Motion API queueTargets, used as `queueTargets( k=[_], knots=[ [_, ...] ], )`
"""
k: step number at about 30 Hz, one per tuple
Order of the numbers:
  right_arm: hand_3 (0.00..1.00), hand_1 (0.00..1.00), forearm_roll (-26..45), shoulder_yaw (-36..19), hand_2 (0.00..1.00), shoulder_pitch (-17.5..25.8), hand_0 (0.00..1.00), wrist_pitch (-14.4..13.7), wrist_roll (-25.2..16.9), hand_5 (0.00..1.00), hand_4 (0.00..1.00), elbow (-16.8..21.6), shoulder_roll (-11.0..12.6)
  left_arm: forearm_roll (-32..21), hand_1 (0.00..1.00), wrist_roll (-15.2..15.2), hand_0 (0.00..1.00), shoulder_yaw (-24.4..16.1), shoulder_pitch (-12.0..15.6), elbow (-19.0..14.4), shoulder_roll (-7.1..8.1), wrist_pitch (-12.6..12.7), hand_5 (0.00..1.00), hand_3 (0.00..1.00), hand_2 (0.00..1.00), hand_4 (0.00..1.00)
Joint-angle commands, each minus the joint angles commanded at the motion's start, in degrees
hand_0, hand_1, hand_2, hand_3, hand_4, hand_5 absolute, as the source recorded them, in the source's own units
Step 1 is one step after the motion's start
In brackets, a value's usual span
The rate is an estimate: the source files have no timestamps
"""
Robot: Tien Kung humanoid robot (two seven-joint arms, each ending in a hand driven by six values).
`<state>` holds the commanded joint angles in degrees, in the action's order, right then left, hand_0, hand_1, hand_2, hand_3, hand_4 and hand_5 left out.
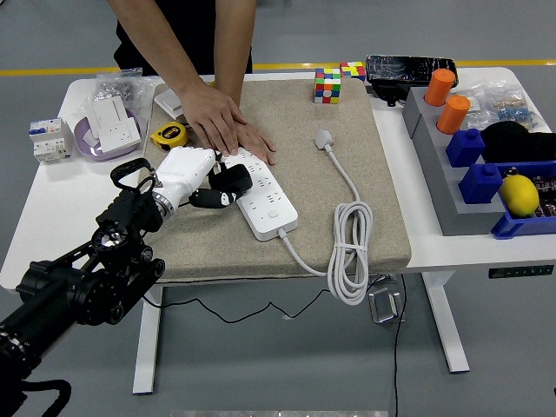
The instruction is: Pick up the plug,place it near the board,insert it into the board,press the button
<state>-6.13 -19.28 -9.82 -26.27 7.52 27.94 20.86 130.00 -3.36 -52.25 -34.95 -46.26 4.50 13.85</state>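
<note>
I see my left hand (193,174), glossy white shell on a black jointed arm, reaching in from 8 o'clock over the mat (347,234), a coarse beige felt square covering the middle of the white table (52,217). Its fingers are curled around a chunky black plug (230,181), which sits against the left edge of the board (265,195), at the board's 9 o'clock. I cannot tell whether the pins are in a socket. The board is a long white plastic strip lying diagonally, its rows of sockets facing up and a small round button (274,215) near its low end. From that end a white cord (347,252) runs toward 5 o'clock, gathers in a loose coil hanging over the mat's near edge, then climbs to a small white plug head (324,138) lying flat at the board's 2 o'clock.

A person's hand (221,122) lies flat, palm down, on the board's far end, at 12 o'clock from my hand, pressing it to the mat. A yellow tape measure (169,135) rests just beside it at 9 o'clock. Two colour cubes (328,85) stand at the mat's far edge. At 3 o'clock a grey rack (447,204) holds orange cylinders (446,100) and blue blocks (478,165), and a lemon (519,195) lies in a blue bin beside it.
</note>
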Motion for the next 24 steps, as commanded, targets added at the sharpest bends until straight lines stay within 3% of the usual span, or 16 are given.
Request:
queueTargets(
  k=[10,20,24],
  knots=[
    [0.782,0.793,0.06,-0.28,0.762,-0.02,0.853,-0.01,-0.02,0.968,0.998,-0.02,-0.13,0.0,0.161,0.23,0.295,-4.22,1.22,-1.75,0.08,-0.32,0.338,0.213,0.213,0.462],
    [0.781,0.793,-0.2,-0.53,0.762,-0.11,0.853,0.02,0.0,0.968,0.998,0.06,-0.29,0.0,0.168,0.7,0.295,-12.45,3.1,0.49,-0.98,1.56,0.338,0.218,0.216,0.463],
    [0.781,0.793,-0.02,-0.33,0.763,0.19,0.853,0.02,0.04,0.969,0.998,-0.05,-0.22,0.0,0.171,0.82,0.301,-13.73,4.36,0.42,-0.45,1.61,0.343,0.225,0.222,0.477]
  ],
)
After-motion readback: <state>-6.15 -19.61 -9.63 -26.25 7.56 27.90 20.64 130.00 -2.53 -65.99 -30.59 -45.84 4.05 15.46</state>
